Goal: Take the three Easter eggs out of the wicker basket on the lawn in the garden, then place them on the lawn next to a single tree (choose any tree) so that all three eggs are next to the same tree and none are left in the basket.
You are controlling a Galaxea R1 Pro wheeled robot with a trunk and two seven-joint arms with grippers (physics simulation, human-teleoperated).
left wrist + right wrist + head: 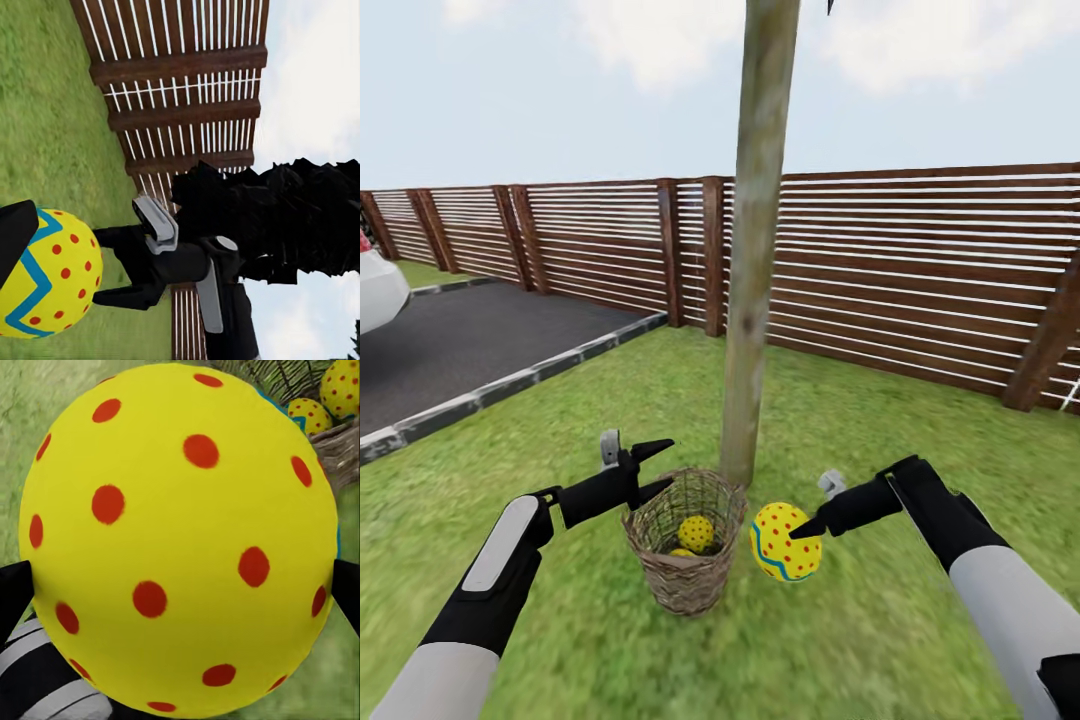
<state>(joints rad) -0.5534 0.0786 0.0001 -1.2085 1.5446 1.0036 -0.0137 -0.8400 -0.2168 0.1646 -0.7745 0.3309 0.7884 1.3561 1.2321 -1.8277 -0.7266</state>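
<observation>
So the right claw (807, 527) is gripping 1 of the Easter eggs (786, 543), holding it up off the lawn (860, 640) just beside the wicker basket (685, 575). In the right wrist view that egg (180, 540) is sitting big between the 2 black fingertips (13, 592), all red dots on yellow, with the basket rim (341, 446) peeking out behind it. The left wrist view is catching the same egg (46, 274) too, blue zigzag and all, with the right claw (112, 266) clamped on it.

The left claw (660, 468) is hanging at the basket's far-left rim with its fingers spread apart, holding nothing. Inside the basket, 2 more eggs are lying: 1 (696, 533) showing plainly, the other (681, 552) just poking out lower down.

Right behind the basket the tree (755, 280) is standing, pale trunk leaning a bit, base pretty much touching the basket's far side. Further back the dark driveway (460, 350) is running along the left with a white car (375, 290) at the edge, and the brown slat fence (920, 270) is closing off the garden.
</observation>
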